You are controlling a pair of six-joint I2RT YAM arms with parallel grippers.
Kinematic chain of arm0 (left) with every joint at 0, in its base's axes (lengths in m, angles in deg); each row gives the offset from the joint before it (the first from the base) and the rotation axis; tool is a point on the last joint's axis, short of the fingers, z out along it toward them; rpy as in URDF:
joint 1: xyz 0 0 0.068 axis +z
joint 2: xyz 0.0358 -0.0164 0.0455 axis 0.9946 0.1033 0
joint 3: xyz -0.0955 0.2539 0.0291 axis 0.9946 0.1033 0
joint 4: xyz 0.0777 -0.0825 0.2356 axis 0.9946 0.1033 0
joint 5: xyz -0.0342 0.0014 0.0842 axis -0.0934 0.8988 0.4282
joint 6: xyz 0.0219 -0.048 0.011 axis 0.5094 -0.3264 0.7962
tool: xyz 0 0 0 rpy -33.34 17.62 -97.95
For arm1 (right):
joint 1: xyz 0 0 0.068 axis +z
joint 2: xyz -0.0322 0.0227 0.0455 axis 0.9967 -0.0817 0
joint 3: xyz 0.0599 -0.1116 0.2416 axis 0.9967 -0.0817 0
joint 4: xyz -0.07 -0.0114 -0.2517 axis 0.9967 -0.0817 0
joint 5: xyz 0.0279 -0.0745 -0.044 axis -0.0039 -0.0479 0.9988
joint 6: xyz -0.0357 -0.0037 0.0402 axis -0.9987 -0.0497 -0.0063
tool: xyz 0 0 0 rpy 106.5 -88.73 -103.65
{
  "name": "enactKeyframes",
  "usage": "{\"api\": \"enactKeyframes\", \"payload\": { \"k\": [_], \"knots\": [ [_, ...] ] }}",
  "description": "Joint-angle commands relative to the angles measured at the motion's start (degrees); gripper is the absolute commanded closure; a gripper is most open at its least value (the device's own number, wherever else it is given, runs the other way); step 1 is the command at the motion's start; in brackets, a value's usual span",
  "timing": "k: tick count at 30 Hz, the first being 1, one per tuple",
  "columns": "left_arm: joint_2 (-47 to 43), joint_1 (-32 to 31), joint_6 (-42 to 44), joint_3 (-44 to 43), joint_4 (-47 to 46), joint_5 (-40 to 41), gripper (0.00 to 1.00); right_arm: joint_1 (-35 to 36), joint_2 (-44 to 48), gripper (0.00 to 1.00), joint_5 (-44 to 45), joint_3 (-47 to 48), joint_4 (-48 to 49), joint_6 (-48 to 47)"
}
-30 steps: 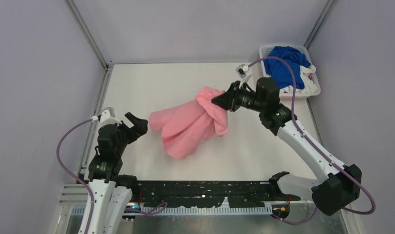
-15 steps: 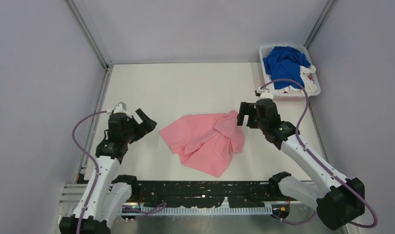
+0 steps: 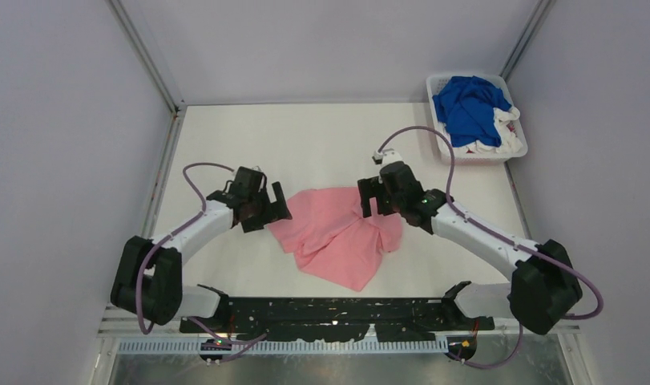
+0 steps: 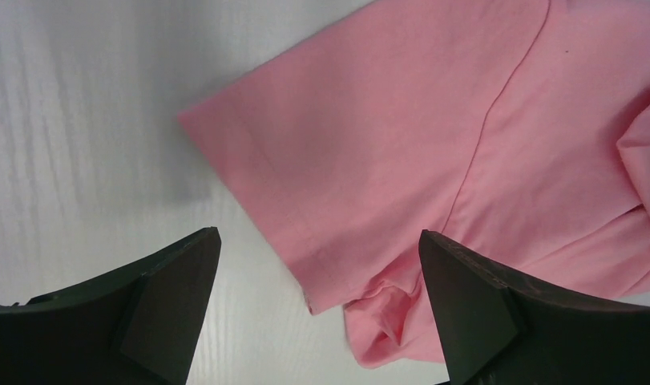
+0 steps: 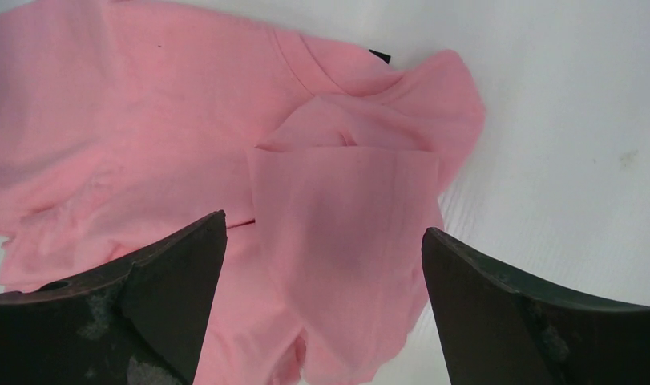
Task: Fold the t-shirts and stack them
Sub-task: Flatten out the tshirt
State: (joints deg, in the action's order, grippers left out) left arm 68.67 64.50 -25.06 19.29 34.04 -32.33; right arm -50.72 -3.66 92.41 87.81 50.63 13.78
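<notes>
In corner basket [image 3: 517, 146], blue t-shirt [image 3: 468, 108] over white t-shirts [image 3: 506, 139], pink t-shirt [image 3: 337, 241] rumpled outside, left gripper [image 4: 317, 249] and right gripper [image 5: 323, 233] fingers apart above it.

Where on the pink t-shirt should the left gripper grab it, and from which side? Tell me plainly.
Probably the flat sleeve, at its hem. It lies spread out with a free straight edge on the table, right below the open left gripper. Come down from the robot's left, across that hem; the right part of the pink t-shirt is folded over itself.
</notes>
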Motion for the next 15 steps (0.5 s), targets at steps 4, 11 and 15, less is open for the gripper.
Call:
{"api": "enactKeyframes", "payload": {
  "k": [4,11,15],
  "knots": [
    [12.6,-4.0,-0.3,-7.5,1.8,0.1,0.04,4.4,-12.4,0.00,7.3,10.8,-0.1,-5.8],
    [21.7,-8.2,-0.5,-13.8,5.2,2.5,0.16,4.4,-15.0,0.00,5.9,10.5,2.4,-5.4],
    [24.4,-9.1,-0.6,-16.2,5.4,2.4,0.46,4.5,-15.3,0.02,5.0,10.2,3.0,-6.8]
  ]
}}
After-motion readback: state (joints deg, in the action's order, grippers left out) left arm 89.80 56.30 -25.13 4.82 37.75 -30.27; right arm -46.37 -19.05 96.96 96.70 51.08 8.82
